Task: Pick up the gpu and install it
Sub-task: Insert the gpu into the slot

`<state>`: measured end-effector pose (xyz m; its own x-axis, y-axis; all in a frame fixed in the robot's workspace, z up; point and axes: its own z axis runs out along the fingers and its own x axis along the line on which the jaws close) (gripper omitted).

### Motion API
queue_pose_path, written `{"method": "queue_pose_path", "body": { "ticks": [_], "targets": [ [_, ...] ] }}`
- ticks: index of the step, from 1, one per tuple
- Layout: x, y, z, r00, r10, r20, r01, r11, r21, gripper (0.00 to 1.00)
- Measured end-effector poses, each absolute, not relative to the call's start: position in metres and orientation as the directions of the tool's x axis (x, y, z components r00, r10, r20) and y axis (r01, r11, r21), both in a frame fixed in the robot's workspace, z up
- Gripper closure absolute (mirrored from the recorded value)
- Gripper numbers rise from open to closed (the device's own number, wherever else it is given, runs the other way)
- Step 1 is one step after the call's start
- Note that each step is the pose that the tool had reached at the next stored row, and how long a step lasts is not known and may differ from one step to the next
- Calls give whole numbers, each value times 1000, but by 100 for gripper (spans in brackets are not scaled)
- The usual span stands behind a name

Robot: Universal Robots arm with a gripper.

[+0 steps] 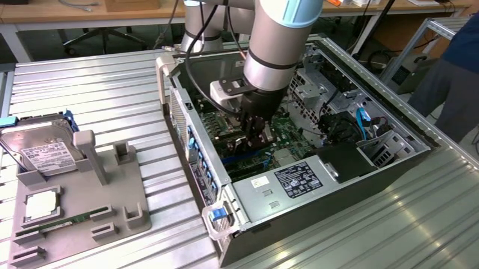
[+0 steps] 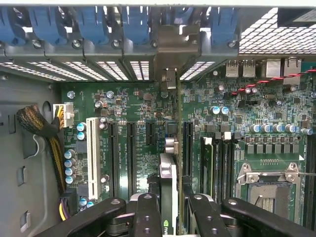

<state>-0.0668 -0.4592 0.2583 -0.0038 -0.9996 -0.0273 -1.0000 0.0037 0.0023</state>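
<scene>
Robot arm reaches down into an open PC case lying on its side on a ribbed metal bench. The jaws are clenched on the gpu, a pad on each face. In the wrist view the card is edge-on, hanging over the green motherboard. Its metal bracket end is up near the rear slot openings w/ blue clips.

Step in hand, by my reading: lining the card up and seating it. To do it well:
- Keep the card upright and parallel w/ the long black slots.
- Get the bracket into its rear opening w/o catching the case wall.
- Press straight down, evenly, no twist.
- Mind the mounted memory sticks just beside the card.

Hard to make out:
- The card's bottom connector edge is hidden by card and jaws, so I can't tell if it touches a slot or which one it's over.
- In the exterior view the arm covers most of the card.
- A person is cut off at the exterior view's right.

Well apart, at the exterior view's left, a grey parts tray has a hard drive propped against it.
</scene>
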Motion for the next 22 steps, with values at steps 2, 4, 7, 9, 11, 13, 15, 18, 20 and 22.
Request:
{"method": "queue_pose_path", "body": {
  "ticks": [2,4,7,9,11,13,15,18,20,22],
  "targets": [
    [-67,-460,259,-7,-1000,-27,-1000,6,2,73],
    [-67,-460,257,-8,-1000,-27,-1000,8,2,73],
    [-67,-460,257,-12,-1000,-27,-1000,12,2,73],
    [-68,-460,256,-14,-1000,-27,-1000,14,2,73],
    [-68,-460,256,-14,-1000,-27,-1000,14,2,73],
    [-68,-460,256,-15,-1000,-27,-1000,14,2,73],
    [-68,-460,255,-15,-1000,-27,-1000,15,2,73],
    [-68,-460,255,-14,-1000,-27,-1000,14,2,73],
    [-68,-460,255,-15,-1000,-27,-1000,14,2,73],
    [-68,-460,255,-15,-1000,-27,-1000,14,2,73]
  ]
}}
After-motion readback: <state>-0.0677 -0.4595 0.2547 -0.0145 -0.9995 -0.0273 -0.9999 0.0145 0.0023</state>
